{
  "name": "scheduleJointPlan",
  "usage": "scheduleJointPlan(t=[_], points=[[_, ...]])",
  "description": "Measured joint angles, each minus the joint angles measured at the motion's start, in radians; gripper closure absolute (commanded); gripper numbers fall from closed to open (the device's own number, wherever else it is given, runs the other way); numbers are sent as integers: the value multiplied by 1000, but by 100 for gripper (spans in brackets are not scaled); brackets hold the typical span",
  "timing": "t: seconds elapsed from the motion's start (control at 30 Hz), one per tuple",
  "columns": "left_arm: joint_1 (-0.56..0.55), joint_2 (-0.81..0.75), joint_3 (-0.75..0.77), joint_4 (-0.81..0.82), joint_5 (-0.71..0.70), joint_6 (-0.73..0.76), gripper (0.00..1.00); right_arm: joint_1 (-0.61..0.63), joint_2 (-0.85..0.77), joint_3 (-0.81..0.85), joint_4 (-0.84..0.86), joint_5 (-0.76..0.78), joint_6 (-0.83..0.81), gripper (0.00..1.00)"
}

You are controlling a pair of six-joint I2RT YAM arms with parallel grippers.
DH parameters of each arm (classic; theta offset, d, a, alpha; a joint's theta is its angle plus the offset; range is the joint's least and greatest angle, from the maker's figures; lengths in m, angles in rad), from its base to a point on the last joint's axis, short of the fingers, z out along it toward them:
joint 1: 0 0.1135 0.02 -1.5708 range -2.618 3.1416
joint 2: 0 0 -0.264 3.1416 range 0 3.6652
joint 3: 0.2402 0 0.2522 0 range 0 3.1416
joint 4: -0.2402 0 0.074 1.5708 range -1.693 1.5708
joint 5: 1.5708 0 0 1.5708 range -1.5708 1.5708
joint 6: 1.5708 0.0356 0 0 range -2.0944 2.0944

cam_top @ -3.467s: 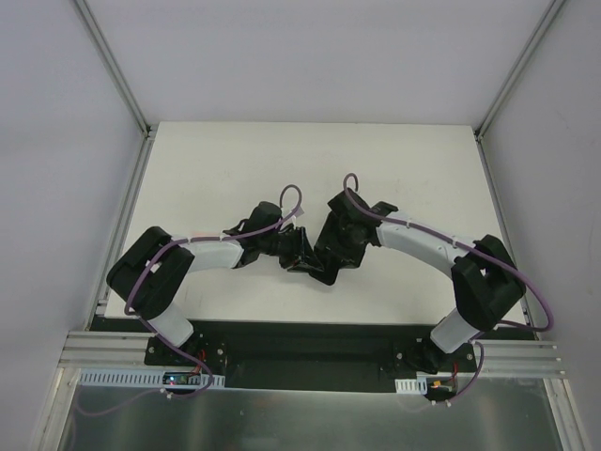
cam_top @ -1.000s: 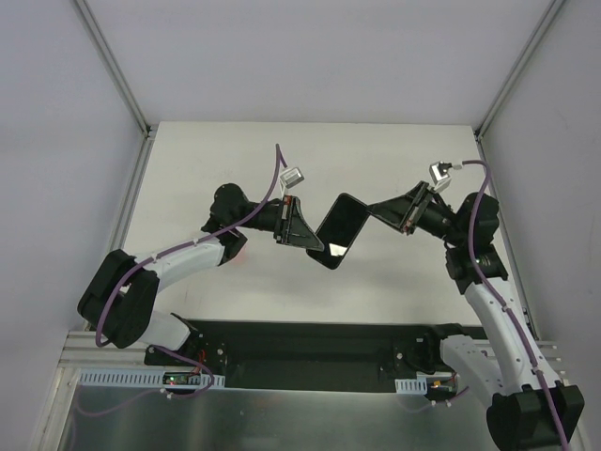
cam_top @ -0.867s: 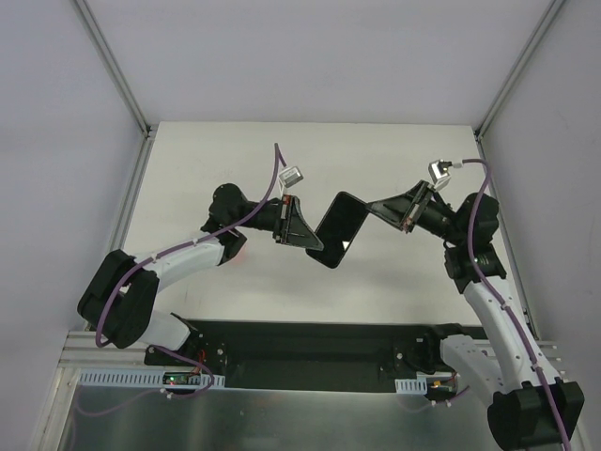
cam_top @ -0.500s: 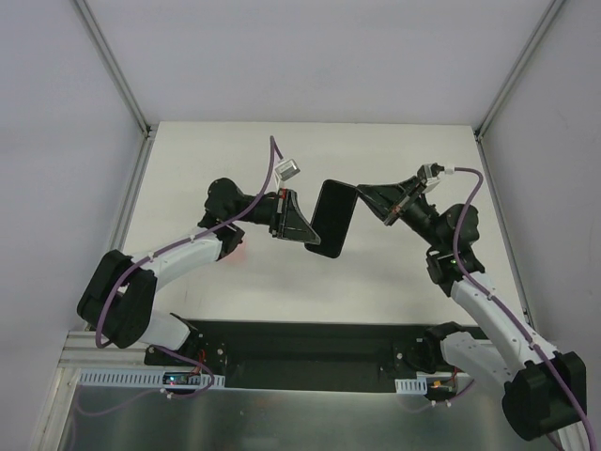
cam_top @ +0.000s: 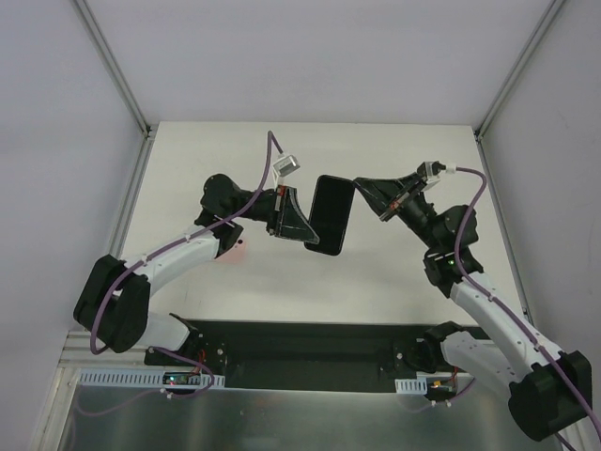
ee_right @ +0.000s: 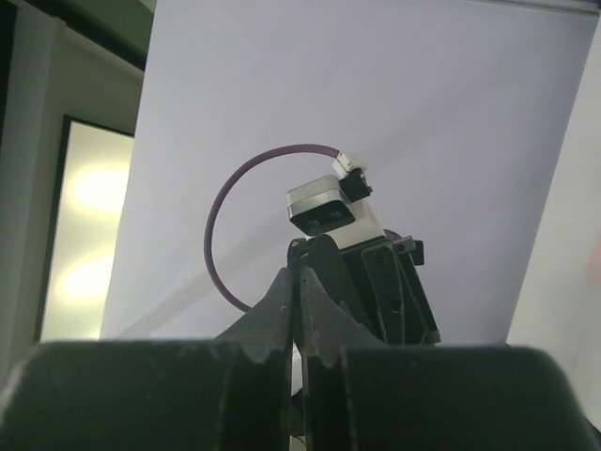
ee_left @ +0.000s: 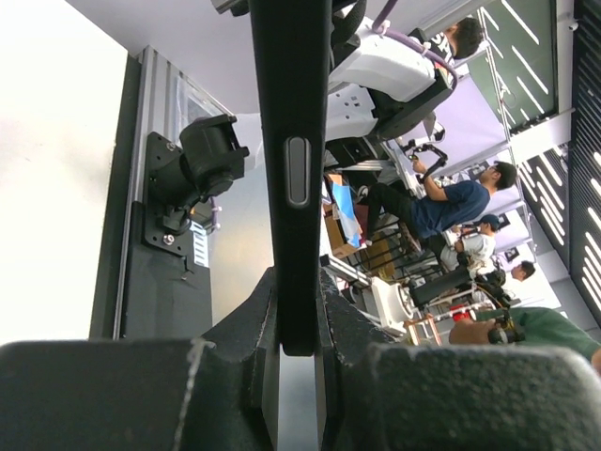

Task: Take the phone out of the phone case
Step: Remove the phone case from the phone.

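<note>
Two pincers meet at the phone point(cam_top: 330, 215), held mid-frame above the counter point(cam_top: 216, 150), inside its phone case point(ee_left: 292, 85). Left pincer point(cam_top: 306, 235) clamps its lower edge; right pincer point(cam_top: 358, 185) is pressed together at the top right corner. Grips are being set; next, likely, peel the case lip off.

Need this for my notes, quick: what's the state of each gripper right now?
Left gripper: closed on the phone, clamping its edge.
Right gripper: closed, nothing visible between its fingers.

Black phone point(cam_top: 331, 214); white table point(cam_top: 404, 155)
</note>
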Motion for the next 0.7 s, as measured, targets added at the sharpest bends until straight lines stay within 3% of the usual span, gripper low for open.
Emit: scheduleJointPlan(t=[0.13, 0.17, 0.2, 0.3, 0.33, 0.47, 0.7], points=[[0, -27, 0, -39, 17, 0, 100, 5, -77, 67, -227, 7, -153, 98], [0, -34, 0, -47, 18, 0, 100, 8, -98, 110, -332, 16, -220, 90], [0, -40, 0, -51, 18, 0, 100, 14, -115, 160, -438, 29, -288, 59], [-1, -61, 1, -56, 13, 3, 100, 30, -167, 280, -687, 32, -476, 19], [-1, -68, 1, -60, 11, 4, 100, 32, -182, 298, -731, 27, -508, 15], [0, -103, 1, -77, 7, 8, 100, 35, -196, 360, -866, -50, -657, 12], [0, -133, 1, -97, 8, 11, 100, 46, -93, 367, -895, -189, -750, 35]])
